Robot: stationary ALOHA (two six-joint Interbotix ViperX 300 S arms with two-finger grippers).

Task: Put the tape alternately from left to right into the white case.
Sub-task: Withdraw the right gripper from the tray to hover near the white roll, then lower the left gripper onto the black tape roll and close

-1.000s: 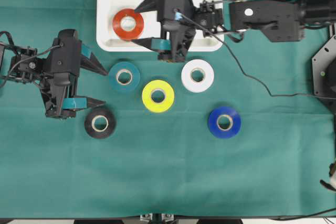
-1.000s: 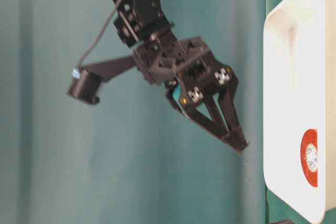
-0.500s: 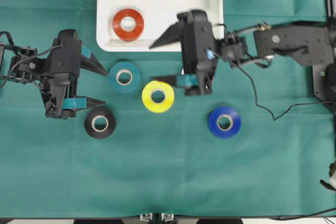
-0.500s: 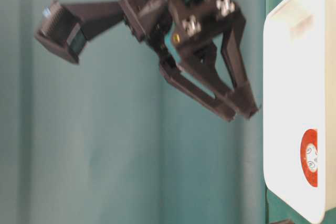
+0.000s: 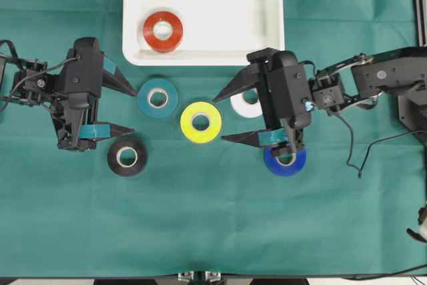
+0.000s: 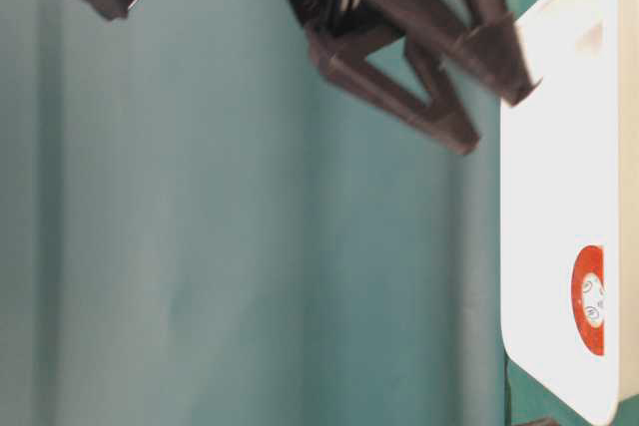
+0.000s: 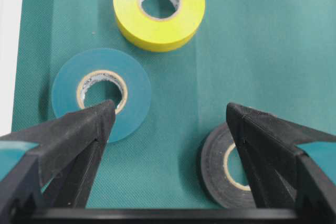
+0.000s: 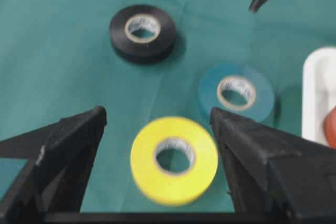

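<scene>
Red roll (image 5: 163,31) is down in the white case (image 5: 267,5), lower-left area. Right hand (image 5: 228,116) has pulled out of the case since a second ago and now hangs over the tabletop (image 5: 213,218), jaws spread, holding nothing, angled toward the yellow roll (image 5: 201,122), partly covering the white roll (image 5: 245,103) and blue roll (image 5: 285,161). Left hand (image 5: 128,110) hasn't moved: released, low, between teal roll (image 5: 157,97) and black roll (image 5: 127,157). Likely left's turn next; five rolls still out.

white roll (image 5: 243,101): half hidden | blue roll (image 5: 285,163): partly covered, perhaps untouched
</scene>
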